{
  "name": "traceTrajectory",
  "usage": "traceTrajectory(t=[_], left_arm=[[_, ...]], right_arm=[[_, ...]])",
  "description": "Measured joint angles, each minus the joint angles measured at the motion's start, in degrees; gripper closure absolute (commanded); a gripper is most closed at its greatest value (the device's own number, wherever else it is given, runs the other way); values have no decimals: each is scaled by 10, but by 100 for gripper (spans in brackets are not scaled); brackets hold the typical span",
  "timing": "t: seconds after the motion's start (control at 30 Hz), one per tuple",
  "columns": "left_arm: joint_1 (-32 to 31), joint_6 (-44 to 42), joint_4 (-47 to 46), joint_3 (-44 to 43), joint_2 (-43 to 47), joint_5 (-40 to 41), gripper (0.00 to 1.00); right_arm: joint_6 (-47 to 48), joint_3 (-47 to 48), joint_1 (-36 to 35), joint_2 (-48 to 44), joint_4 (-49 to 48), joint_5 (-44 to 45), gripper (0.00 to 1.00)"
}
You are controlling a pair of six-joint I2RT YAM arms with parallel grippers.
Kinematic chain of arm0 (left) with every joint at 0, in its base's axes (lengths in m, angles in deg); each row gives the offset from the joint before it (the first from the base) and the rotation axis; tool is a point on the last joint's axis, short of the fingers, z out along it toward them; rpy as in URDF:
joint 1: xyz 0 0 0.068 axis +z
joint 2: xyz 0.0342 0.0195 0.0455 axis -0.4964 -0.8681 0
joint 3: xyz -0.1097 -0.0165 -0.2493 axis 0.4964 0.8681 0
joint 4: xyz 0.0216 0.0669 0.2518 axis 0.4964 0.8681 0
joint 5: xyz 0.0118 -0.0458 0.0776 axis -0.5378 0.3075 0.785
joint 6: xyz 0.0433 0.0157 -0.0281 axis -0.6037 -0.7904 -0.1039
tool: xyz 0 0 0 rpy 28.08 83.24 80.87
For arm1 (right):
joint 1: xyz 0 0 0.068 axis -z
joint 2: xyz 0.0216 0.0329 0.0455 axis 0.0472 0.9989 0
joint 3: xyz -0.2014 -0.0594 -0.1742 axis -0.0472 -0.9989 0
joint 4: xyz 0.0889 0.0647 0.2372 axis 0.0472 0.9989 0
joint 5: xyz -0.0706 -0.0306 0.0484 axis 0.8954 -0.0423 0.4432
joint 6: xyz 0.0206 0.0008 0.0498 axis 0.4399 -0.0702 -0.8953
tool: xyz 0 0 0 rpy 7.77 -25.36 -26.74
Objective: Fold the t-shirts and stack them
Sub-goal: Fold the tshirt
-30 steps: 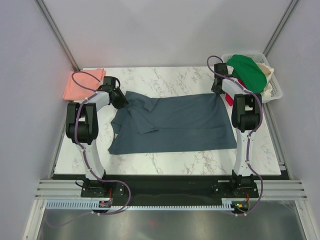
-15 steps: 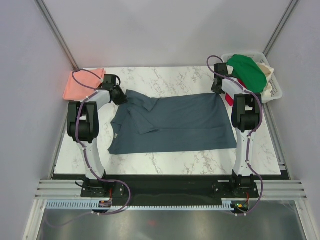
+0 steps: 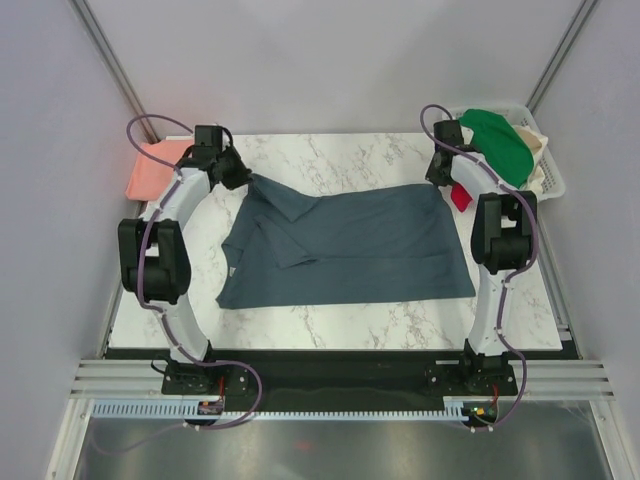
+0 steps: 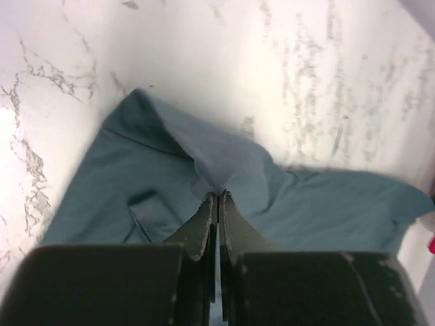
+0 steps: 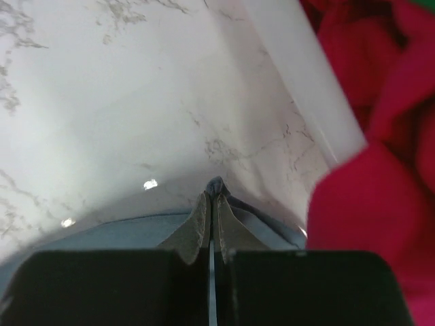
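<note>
Okay, left to right. The salmon-pink t-shirt [image 3: 150,172] lies as a compact patch at the far left corner of the table [image 3: 340,150], partly behind your left arm. It looks already folded to me, but I can't confirm.

The left gripper [image 3: 243,177] [image 4: 218,197] has its jaws pressed together on the far left corner of the slate-blue t-shirt [image 3: 350,245] [image 4: 326,204]. In the wrist view the cloth tents up to the tips, so that pinch is real.

The blue shirt is spread flat across the middle of the table, collar end left and hem right. One sleeve lies doubled over the body near the left side.

The right gripper [image 3: 440,180] [image 5: 213,197] is likewise clamped on the shirt's far right corner; a nub of blue cloth [image 5: 129,227] shows at the tips. It sits just beside the red garment [image 3: 461,196] [image 5: 367,197] that spills from the white basket [image 3: 553,178]. The green garment [image 3: 495,142] is on top in there.

My read is that you're at the start of the next fold on the blue shirt, with both far corners held and one long side already folded over.

- Next move: raise both corners together and keep the far edge taut between the arms.
- Carry it toward you and lay it along the near edge before you release.
- Keep the two arms level or the fold skews.
- Keep the right arm clear of the red cloth as it lifts.
- The doubled sleeve on the left may bunch, so expect to tidy it.
- Stacking with the pink shirt comes after.
</note>
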Motion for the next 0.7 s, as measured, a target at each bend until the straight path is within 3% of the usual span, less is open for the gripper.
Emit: traceTrajectory(t=[0.27, 0.7], left_arm=[[-1, -4, 50, 2, 105, -31, 98], [-1, -4, 111, 202, 313, -73, 98]], right_arm=[[-3, -58, 0, -113, 0, -8, 100], [-10, -253, 5, -238, 1, -8, 100]])
